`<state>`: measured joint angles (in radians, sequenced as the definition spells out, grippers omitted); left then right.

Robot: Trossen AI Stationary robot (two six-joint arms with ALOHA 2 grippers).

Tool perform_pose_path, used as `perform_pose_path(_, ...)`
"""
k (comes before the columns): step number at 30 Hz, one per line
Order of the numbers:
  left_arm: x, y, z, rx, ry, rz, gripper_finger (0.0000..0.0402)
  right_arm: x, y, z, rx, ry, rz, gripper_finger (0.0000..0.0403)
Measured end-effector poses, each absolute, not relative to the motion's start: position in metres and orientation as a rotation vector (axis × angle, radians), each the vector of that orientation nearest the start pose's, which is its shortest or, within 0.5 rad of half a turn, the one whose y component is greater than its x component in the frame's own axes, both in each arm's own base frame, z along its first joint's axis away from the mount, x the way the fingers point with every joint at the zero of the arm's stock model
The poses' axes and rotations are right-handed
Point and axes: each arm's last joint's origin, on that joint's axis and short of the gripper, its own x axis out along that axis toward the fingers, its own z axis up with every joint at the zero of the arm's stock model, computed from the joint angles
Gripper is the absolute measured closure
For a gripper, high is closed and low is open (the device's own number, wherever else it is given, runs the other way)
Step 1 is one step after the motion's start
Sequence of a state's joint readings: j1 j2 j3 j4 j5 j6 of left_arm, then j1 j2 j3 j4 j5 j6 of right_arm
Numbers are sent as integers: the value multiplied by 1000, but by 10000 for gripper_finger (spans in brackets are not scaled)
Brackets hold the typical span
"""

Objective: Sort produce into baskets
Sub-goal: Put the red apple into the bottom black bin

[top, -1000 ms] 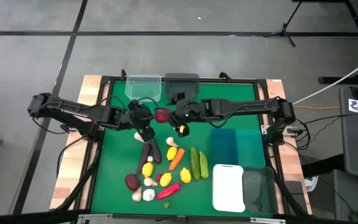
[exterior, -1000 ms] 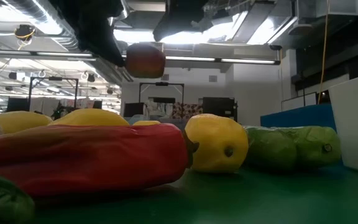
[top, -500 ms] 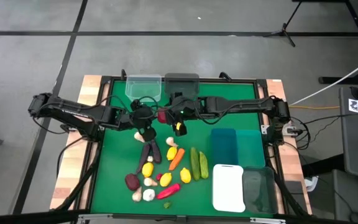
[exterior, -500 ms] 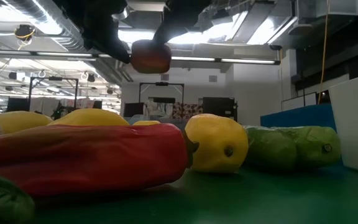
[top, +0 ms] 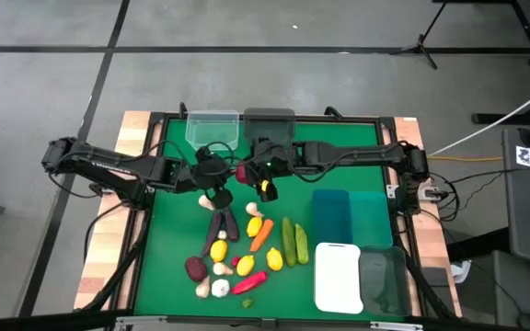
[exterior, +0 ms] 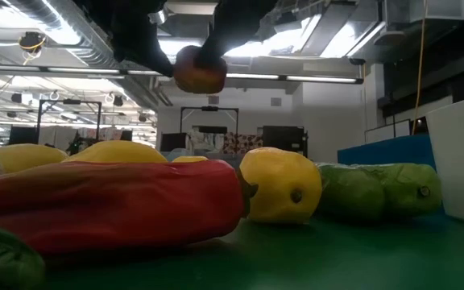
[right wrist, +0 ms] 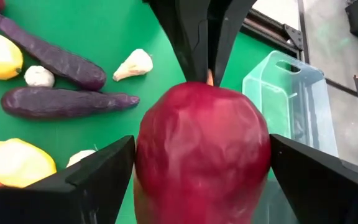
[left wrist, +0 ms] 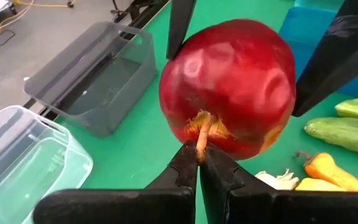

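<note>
**Apple between my two grippers, above the mat**

My left gripper [left wrist: 197, 171] has its fingers pinched together on the stem of a red apple [left wrist: 229, 87]; the two dark tips meet right at the stalk. My right gripper [right wrist: 201, 171] stands on the opposite side, its fingers [right wrist: 95, 177] spread wide on either flank of the same apple [right wrist: 201, 149]; whether the pads touch the skin I cannot tell. From overhead the two grippers meet near the middle of the far half of the green mat [top: 178, 239], the apple [top: 242, 172] between them, my left arm reaching in from one side and my right from the other. From table height the apple [exterior: 198, 71] hangs well above the mat, clear of everything on it.

Just beyond the apple, at the far edge, sit the clear basket [top: 212, 127] and the dark grey basket [top: 270, 121], side by side. The blue basket [top: 331, 216] lies on my right side, with the white basket [top: 338, 276] and the dark translucent one [top: 383, 279] nearer the front.

The remaining produce lies loose in a cluster below my grippers: two purple pieces [right wrist: 61, 102], lemons [top: 218, 249], garlic bulbs [top: 220, 288], an orange carrot [top: 261, 235], two green cucumbers [top: 289, 242], and a red pepper [top: 249, 282].
</note>
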<state>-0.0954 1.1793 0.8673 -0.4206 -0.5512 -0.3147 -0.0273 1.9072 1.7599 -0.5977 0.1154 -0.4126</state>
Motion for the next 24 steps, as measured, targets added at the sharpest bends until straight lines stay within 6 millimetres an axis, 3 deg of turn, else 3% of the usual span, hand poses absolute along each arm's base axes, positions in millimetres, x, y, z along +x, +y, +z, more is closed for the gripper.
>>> perform_pose_path(9,241,-8,268,-58,614,538,401,431,-15,307,-432,776,14,46)
perform_pose_path(16,241,-8,268,-56,611,542,401,430,-15,307,-431,777,19,108)
perform_pose_path(24,241,-8,268,-58,610,542,395,430,-15,306,-438,779,23,108)
